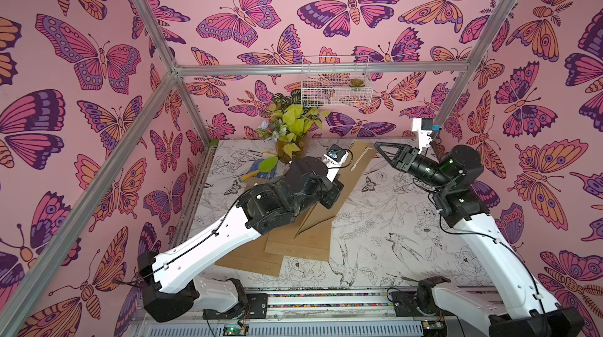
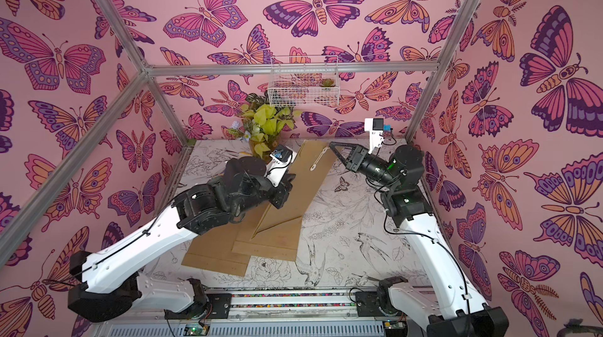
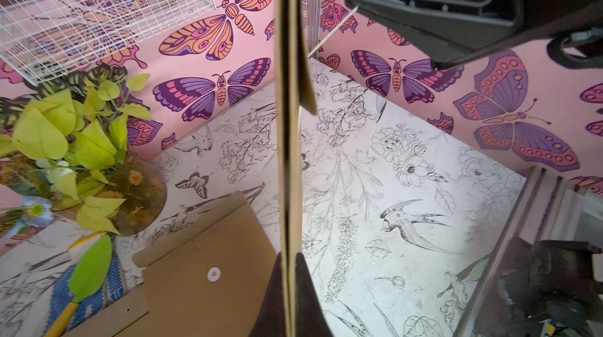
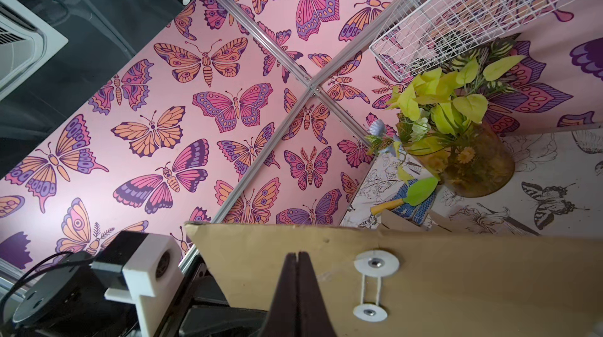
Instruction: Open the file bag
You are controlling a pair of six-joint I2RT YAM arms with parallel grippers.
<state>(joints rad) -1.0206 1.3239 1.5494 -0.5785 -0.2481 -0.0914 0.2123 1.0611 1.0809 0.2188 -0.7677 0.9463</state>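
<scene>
A brown paper file bag [image 1: 354, 174] [image 2: 313, 182] hangs tilted above the table. My left gripper [image 3: 288, 286] is shut on its left edge, seen edge-on between the fingers; in both top views the wrist hides those fingers. My right gripper [image 1: 376, 144] [image 2: 330, 144] [image 4: 296, 255] is shut at the bag's upper corner, beside two white closure discs [image 4: 377, 263] joined by two strands. In the left wrist view a thin white string [image 3: 332, 30] runs taut from the right gripper's tip to the bag's flap [image 3: 306, 81].
More brown file bags [image 1: 293, 247] [image 3: 212, 253] lie flat on the table under the held one. A vase of yellow-green leaves [image 1: 290, 146], a green trowel [image 1: 266, 167] and blue gloves sit at the back left. A white wire basket [image 1: 336, 81] hangs on the back wall.
</scene>
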